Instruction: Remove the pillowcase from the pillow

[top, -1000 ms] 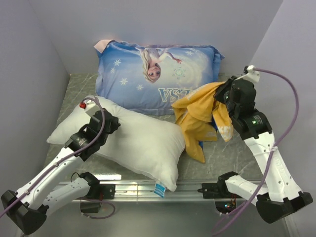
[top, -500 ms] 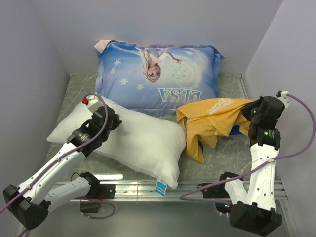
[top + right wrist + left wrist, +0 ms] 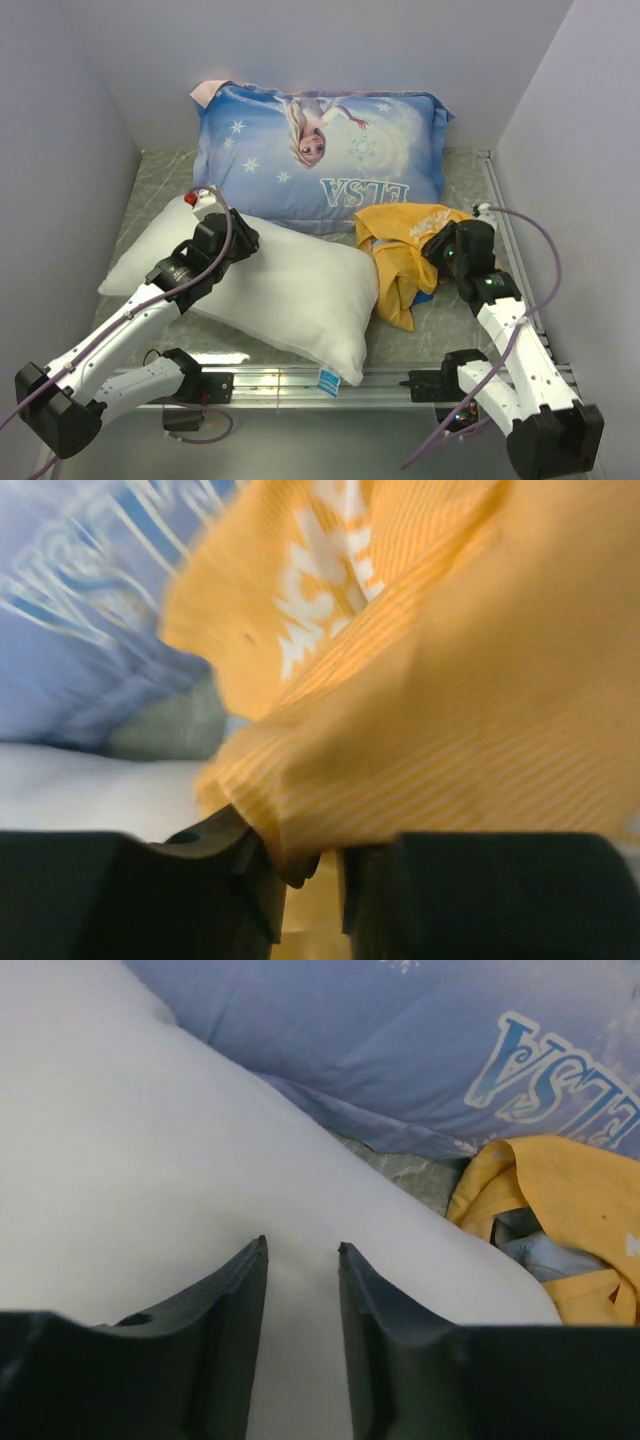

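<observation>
Yellow-orange seen heaped at 3 o'clock of bare pillow (image 3: 290,290): pillowcase (image 3: 400,240), off and lowered since a second ago. Found right claw (image 3: 310,865) just unclenched, slightly spread round a fold; left claw (image 3: 300,1250) likewise, over pillow. Reads as finished.

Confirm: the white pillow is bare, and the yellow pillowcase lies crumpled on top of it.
One error: the white pillow is bare, but the yellow pillowcase lies crumpled beside it on the table, not on top; see the top external view.
</observation>
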Controlling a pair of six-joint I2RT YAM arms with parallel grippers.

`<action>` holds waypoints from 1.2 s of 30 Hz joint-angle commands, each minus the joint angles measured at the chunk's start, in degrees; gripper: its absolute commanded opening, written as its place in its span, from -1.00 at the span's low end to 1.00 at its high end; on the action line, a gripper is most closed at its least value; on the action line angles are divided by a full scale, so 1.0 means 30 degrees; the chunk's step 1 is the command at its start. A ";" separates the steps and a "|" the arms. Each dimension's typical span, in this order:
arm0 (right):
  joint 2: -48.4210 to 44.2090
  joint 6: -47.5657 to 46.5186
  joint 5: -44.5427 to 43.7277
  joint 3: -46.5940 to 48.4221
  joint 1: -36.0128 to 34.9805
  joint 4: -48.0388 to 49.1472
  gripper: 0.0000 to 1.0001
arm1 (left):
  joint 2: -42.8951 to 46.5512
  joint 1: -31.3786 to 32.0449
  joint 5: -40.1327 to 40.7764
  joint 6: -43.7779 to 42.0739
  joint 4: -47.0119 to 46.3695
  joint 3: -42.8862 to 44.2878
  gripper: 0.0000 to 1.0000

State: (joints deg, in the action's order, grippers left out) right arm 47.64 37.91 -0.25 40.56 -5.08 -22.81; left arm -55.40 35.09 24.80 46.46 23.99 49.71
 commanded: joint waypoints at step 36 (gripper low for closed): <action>-0.4014 -0.2119 -1.0286 0.0835 -1.4331 0.0398 0.99 | 0.4022 0.0110 -0.3725 -0.4910 0.0823 0.1388 0.99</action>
State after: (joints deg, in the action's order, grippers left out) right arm 37.45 31.88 -28.27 42.00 -47.75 -24.93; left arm -44.31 35.29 14.79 33.06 29.23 54.70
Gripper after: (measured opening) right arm 0.995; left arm 0.993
